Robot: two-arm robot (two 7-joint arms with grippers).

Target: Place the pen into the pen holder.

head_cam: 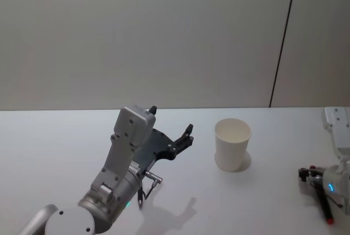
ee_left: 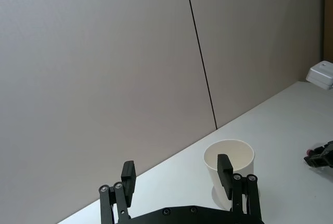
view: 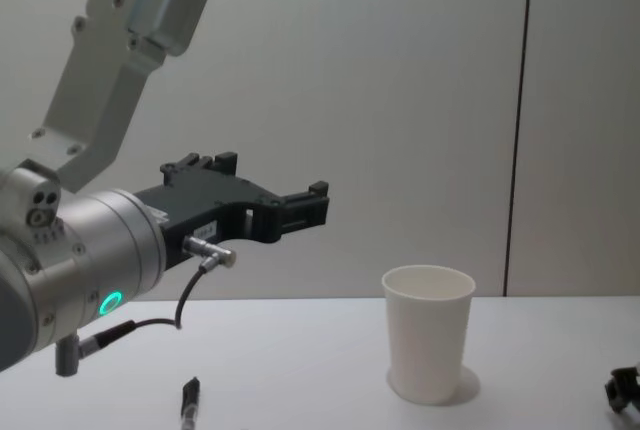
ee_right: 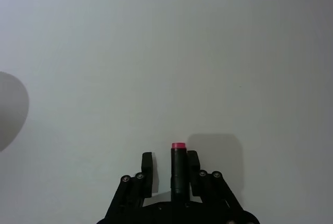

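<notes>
On my feed the right gripper (ee_right: 170, 155) is down over the pen (ee_right: 179, 172), a black barrel with a pink end. Its fingers (ee_right: 147, 164) stand on either side of the barrel, only narrowly apart. A sliver of bench (head_cam: 65, 147) shows between one finger and the pen, so I read it as not clamped. I can't tell whether the other finger touches. The pen lies toward the bench's right side, nearer the front edge than the pen holder (head_cam: 232, 145).

The pen holder, a white paper cup, stands upright and well apart from the pen, closer to the far edge and a little right of the middle. Behind it runs a grey wall (head_cam: 136, 38) with a dark vertical seam (head_cam: 283, 38).

My left gripper (head_cam: 171, 120) hangs in the air to the left of the cup, on the opposite side from the pen. It is spread wide with nothing in it and points toward the wall. A small dark object (view: 188, 400) lies on the bench under that arm, near the front edge. I can't make out what it is.
</notes>
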